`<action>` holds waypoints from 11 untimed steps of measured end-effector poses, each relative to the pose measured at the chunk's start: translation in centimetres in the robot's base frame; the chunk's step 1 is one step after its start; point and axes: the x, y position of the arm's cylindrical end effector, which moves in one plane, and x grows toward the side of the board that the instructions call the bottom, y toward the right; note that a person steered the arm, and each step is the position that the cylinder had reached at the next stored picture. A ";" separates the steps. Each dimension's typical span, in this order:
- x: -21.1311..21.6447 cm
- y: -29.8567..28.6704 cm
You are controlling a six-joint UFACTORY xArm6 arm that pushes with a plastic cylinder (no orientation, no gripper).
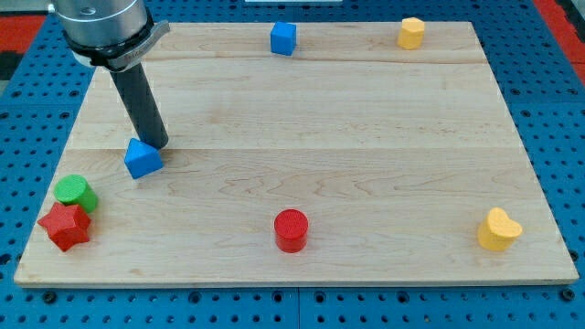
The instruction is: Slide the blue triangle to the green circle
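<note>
Wood board (366, 137) w/ seven coloured blocks

A pale wooden board (320, 119) lies on a blue perforated table (27, 119), evenly lit.

No writing, label, brand, number or sign can be read anywhere in the camera view. The wooden desk (302, 137) shows only bare grain from edge to edge, the coloured blocks on it have plain faces, and the dark rod and the metal collar above it carry no legible marking.
</note>
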 end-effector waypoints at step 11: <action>2.5 -4.0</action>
